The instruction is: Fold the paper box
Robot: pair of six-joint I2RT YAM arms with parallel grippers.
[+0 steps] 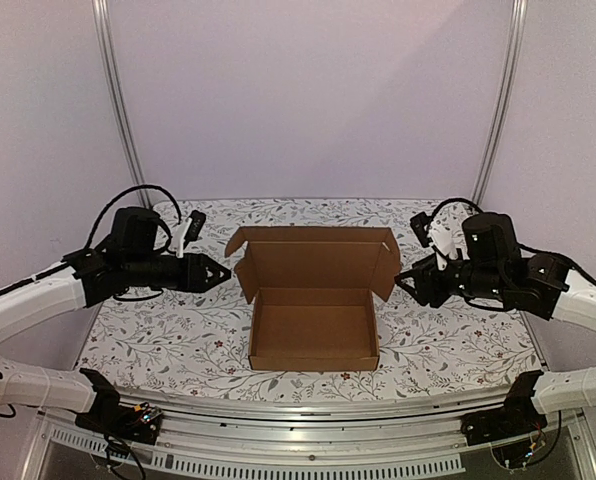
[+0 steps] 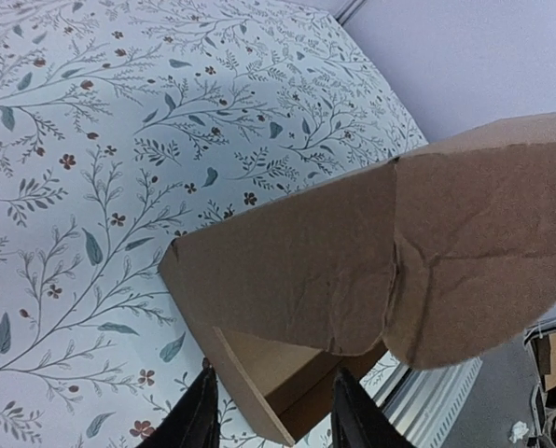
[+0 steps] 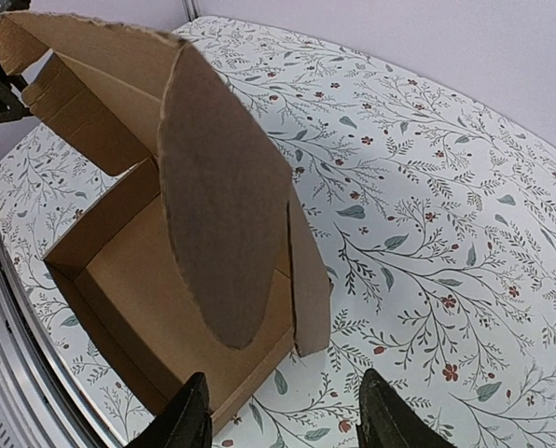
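Already the box (image 1: 313, 330) is formed into a tray, while its lid (image 1: 313, 257), between the empty, spread left gripper (image 1: 224, 272) and right gripper (image 1: 402, 281), is left unclosed.

Left hand (image 1: 222, 272), right hand (image 1: 402, 284), both agape.

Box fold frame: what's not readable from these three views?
- Top view: the outer face of the paper box's lid faces away from the camera.
- Left wrist view: the box interior is blocked by the left wall and the left ear flap.
- Right wrist view: part of the floor is behind the right ear flap.
- Wrist views: the left gripper and right gripper are cut off by the bottom edge, so only the fingertips show.
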